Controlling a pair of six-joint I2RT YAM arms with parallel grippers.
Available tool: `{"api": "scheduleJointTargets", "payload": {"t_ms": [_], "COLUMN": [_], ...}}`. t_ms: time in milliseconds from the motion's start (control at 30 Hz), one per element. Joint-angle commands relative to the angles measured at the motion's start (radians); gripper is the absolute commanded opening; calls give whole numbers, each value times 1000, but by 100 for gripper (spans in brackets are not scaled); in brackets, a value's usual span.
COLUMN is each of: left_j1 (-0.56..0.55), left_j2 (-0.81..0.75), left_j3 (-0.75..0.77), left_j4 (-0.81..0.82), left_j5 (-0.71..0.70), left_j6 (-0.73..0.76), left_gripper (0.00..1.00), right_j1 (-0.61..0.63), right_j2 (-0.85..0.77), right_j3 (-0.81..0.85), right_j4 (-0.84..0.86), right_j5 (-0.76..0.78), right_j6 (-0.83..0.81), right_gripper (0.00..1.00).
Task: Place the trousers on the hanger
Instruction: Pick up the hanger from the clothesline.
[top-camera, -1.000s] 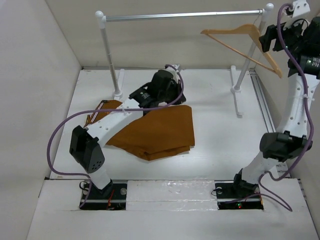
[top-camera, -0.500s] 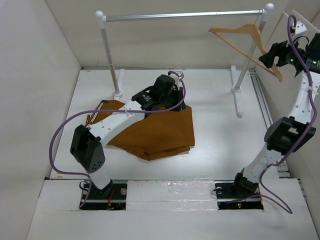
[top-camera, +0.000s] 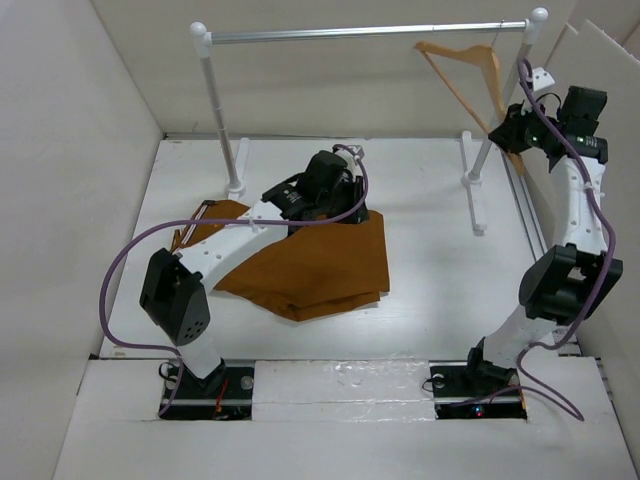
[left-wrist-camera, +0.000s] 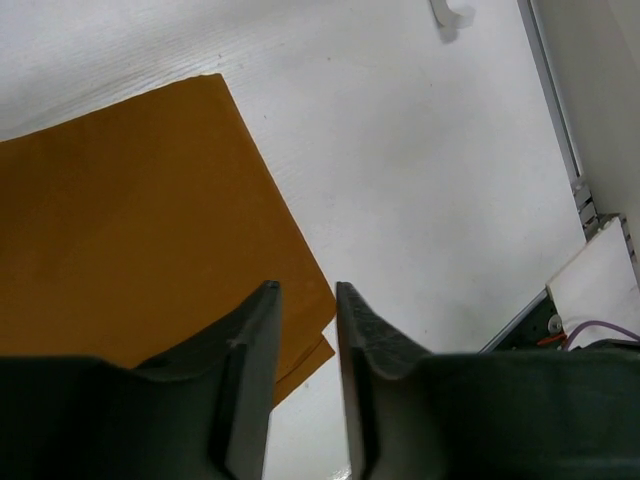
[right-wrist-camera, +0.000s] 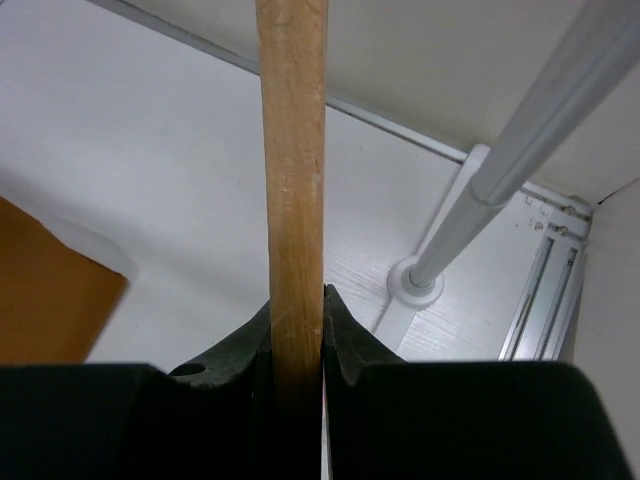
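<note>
Top external view shows the white counter (top-camera: 430, 250) with the trousers (top-camera: 320, 265) lying folded left of centre, well apart from the hanger (right-wrist-camera: 292, 150), which is up by the right end of the silver rail (top-camera: 360, 33). The right gripper (top-camera: 508, 135) has its jaws clamped on the hanger's wooden arm. The left gripper (left-wrist-camera: 305, 300) hovers over the cloth's edge, jaws slightly parted and empty. I'd keep the hanger hanging by its hook on the rail.

The trousers (top-camera: 320, 265) are rust-brown, the hanger (right-wrist-camera: 292, 150) pale wood, the rail (top-camera: 360, 33) silver, its posts (top-camera: 218, 110) white
</note>
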Motion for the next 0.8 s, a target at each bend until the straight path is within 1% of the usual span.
{"api": "scheduleJointTargets", "payload": {"t_ms": [0,67,100,167,200,233,267,300,333,367,400,500,600,667,700,767], "left_j1": [7,17,17,17,17,17,17,17,17,17,17,17,7,-6,-15,-24], "left_j2": [-17,-9,-6,-2,1,4,10,12,17,17,18,23,40,60,64,92], "left_j3": [39,76,90,139,159,201,226,251,298,320,337,399,459,504,515,551], "left_j4": [7,-9,-13,-27,-32,-38,-47,-52,-61,-61,-61,-65,-62,-46,-41,-13], "left_j5": [15,14,12,12,11,12,14,26,32,49,57,78,98,106,106,107], "left_j6": [-5,-6,-5,-8,-9,-13,-17,-25,-29,-32,-42,-51,-68,-89,-95,-132], "left_gripper": [27,31,33,34,35,37,39,42,44,45,49,52,53,53,54,54], "right_j1": [56,97,113,154,172,209,228,243,258,287,301,357,404,441,481,513], "right_j2": [-125,-149,-168,-187,-196,-208,-218,-225,-247,-260,-270,-310,-326,-375,-392,-426], "right_j3": [-10,-9,-1,13,22,28,33,30,18,4,-37,-102,-143,-220,-248,-318], "right_j4": [153,155,153,155,147,139,126,121,118,119,122,144,107,119,121,116], "right_j5": [138,198,273,332,423,465,503,575,603,625,680,766,804,852,898,922], "right_j6": [26,43,53,63,68,63,63,63,60,60,60,60,60,69,74,97], "right_gripper": [1,0,0,0,0,0,0,0,0,0,0,0,0,0,0,0]}}
